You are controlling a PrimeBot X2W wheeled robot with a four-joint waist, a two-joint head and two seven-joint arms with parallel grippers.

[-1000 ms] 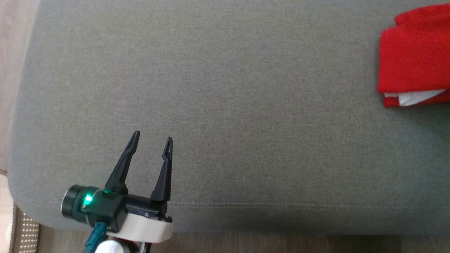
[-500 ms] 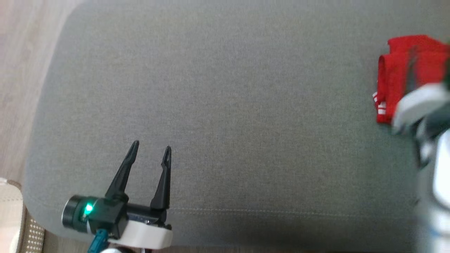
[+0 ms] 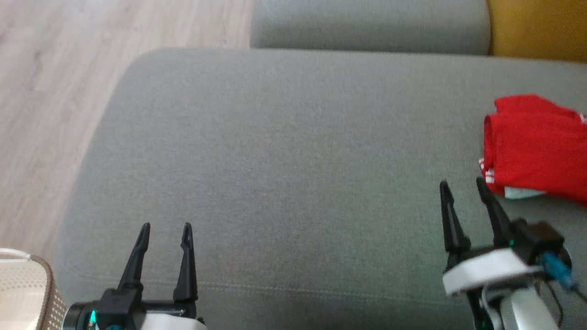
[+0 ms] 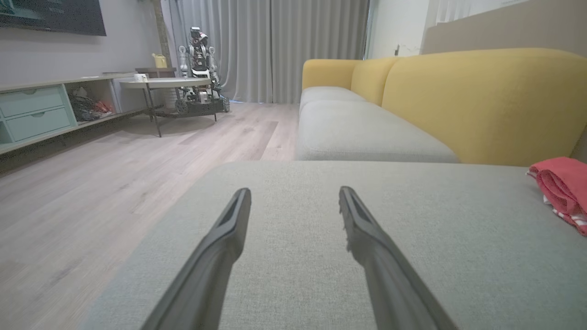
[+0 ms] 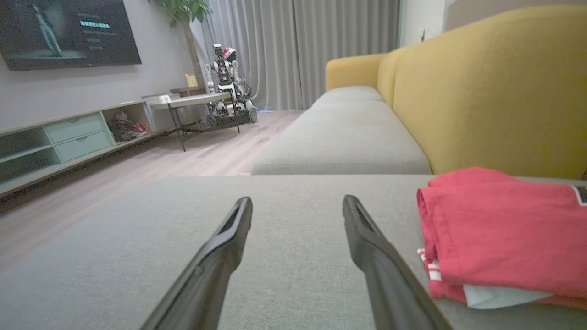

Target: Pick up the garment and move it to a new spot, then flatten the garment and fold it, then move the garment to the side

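I have the red garment [image 3: 536,146] lying folded on the right side of the grey cushion [image 3: 293,137], where it runs out past the edge of my head view. A strip of white cloth shows under its near edge, and the yellow backrest [image 5: 481,91] rises behind it.

My right gripper [image 3: 462,182] sits over the near right part of the cushion. Its fingers are spread apart and hold nothing. The tips point at the far edge, just beside the garment's near left corner. From the right wrist view, the garment lies off to the side of the fingers, not between them.

My left gripper [image 3: 166,227] is over the near left corner of the cushion, likewise spread wide and empty, well apart from the garment. A pale woven basket [image 3: 23,284] stands on the wooden floor [image 3: 46,91] just off that corner.
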